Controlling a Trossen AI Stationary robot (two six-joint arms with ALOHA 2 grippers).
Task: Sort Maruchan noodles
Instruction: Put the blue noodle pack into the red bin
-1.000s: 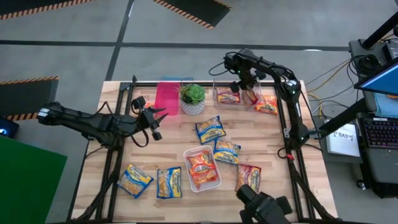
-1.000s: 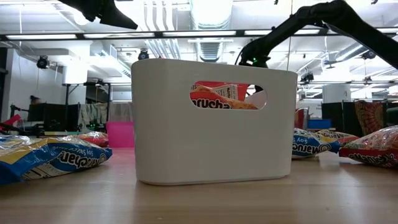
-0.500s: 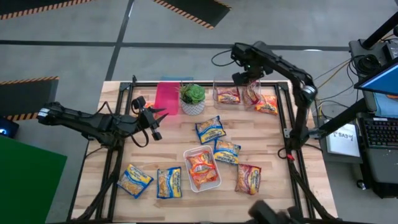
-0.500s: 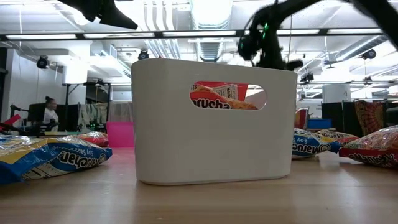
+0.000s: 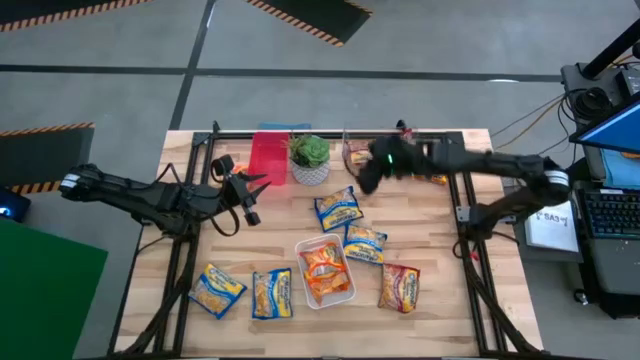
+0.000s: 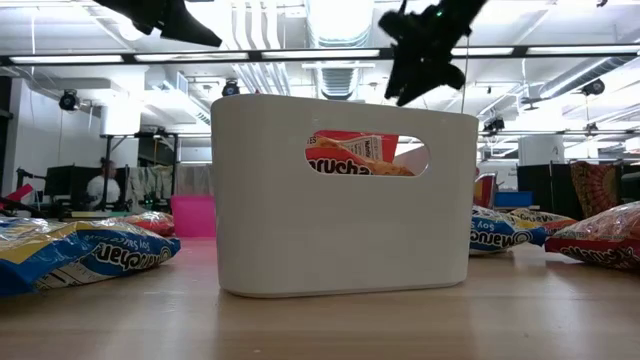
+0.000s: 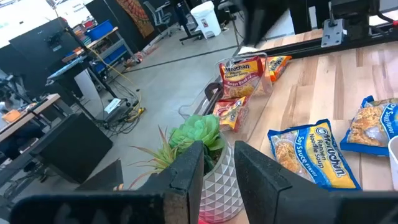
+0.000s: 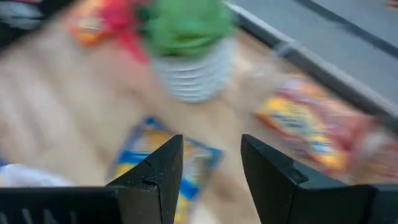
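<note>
The Maruchan noodle packets lie flat around the table. Two blue-edged ones sit mid-table, two more by the near edge, and a red one lies near right. Orange packets fill the white bin. Red packets stand in the clear bin at the far edge. My right gripper hangs open and empty above the table, between the clear bin and a blue-edged packet. My left gripper waits open, raised over the table's left side.
A green potted plant stands at the far edge between a pink bin and the clear bin. An orange packet lies beside the clear bin, partly under my right arm. The white bin fills the low view.
My right arm has swung away from above the clear bin, its gripper travelling fast toward the table's near and left side, and now hangs over the middle beside the plant. No packet has moved.
</note>
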